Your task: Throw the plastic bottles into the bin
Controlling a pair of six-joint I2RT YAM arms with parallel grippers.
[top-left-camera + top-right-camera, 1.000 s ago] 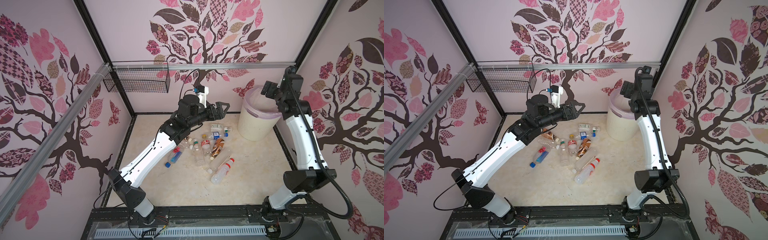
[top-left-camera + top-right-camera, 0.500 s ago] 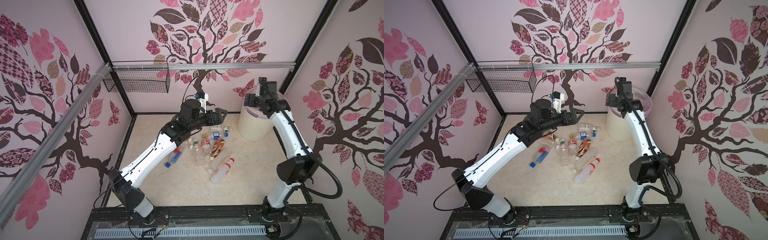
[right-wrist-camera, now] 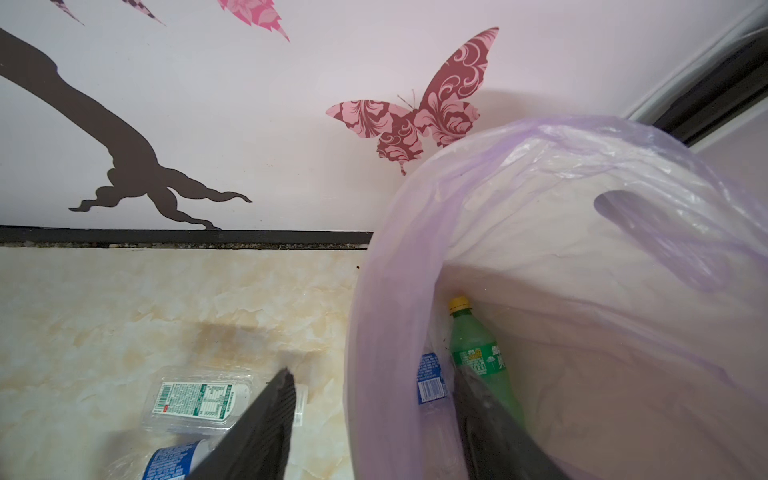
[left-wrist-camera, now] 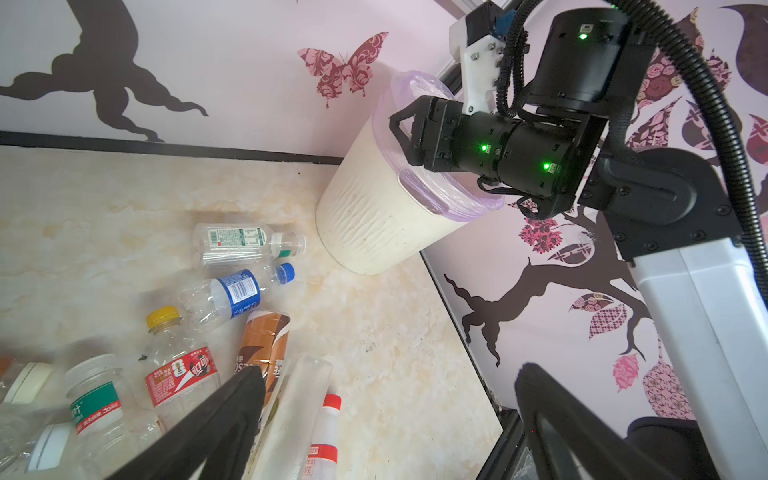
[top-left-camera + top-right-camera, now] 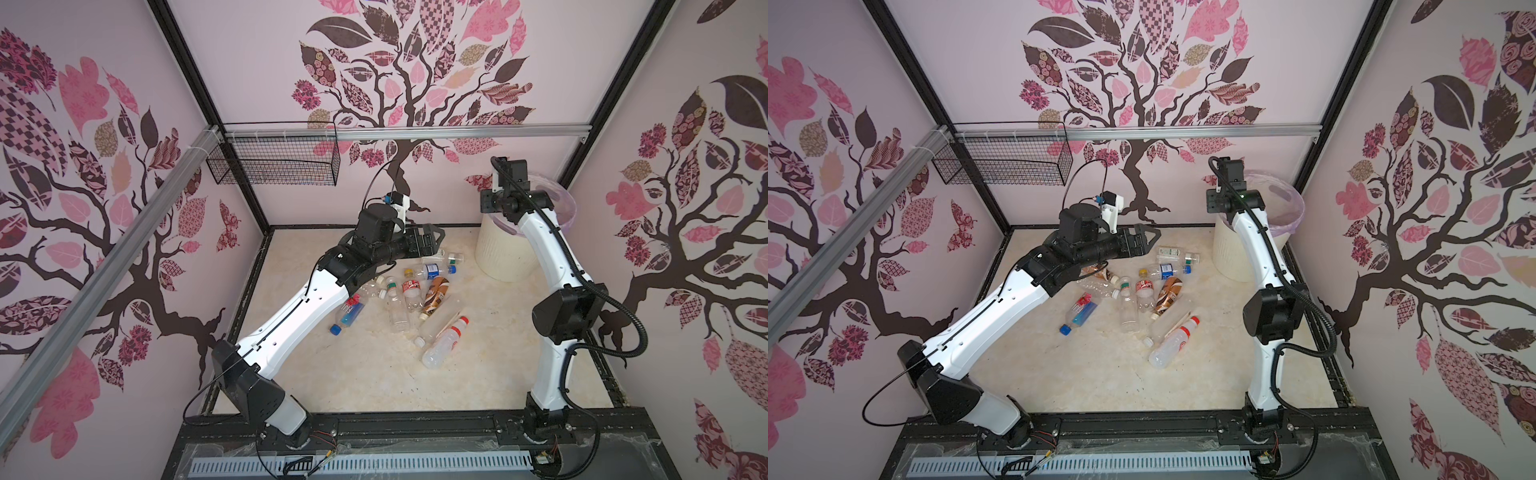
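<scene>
My left arm stretches high over the surface (image 5: pixel 374 374), its left fingers (image 4: pixel 232 407) spread wide and empty above the plastic bottles (image 5: pixel 409 291) scattered at the centre. My right arm arches high, with the right fingers (image 3: pixel 270 415) apart and holding nothing at the rim of the bin (image 5: pixel 498 257), which stands at two o'clock. Only the right wrist view looks inside the bin, where a green bottle (image 3: pixel 478 353) and a blue-labelled bottle (image 3: pixel 430 378) lie.

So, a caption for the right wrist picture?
Right tool hovers over the rim of the lilac-lined bin; green bottle and blue-labelled bottle lie inside.
</scene>
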